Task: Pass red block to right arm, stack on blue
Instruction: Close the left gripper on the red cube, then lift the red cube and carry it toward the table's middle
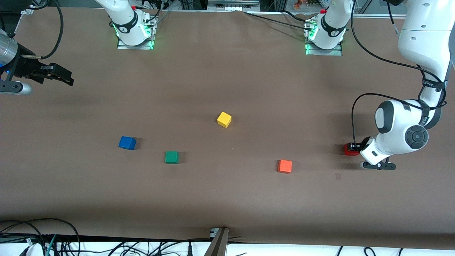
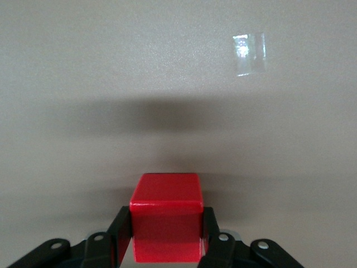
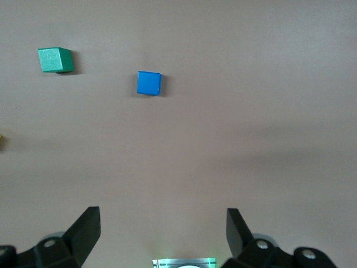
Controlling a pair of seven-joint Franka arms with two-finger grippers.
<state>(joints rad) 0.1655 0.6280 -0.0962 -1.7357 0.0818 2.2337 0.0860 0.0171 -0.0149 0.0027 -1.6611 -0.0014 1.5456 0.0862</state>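
Note:
The red block (image 2: 166, 195) sits low at the table surface toward the left arm's end, partly hidden by the hand in the front view (image 1: 349, 149). My left gripper (image 2: 165, 222) is shut on it, one black finger pressed against each side face. The blue cube (image 1: 127, 143) rests on the table toward the right arm's end and also shows in the right wrist view (image 3: 149, 83). My right gripper (image 1: 67, 79) waits in the air over the right arm's end of the table. It is open (image 3: 163, 220), with nothing between its fingers.
A green cube (image 1: 172, 157) lies beside the blue one, slightly nearer the front camera. A yellow cube (image 1: 224, 119) is at mid-table and an orange cube (image 1: 284, 166) sits toward the left arm's end. A small tape patch (image 1: 338, 175) lies near the red block.

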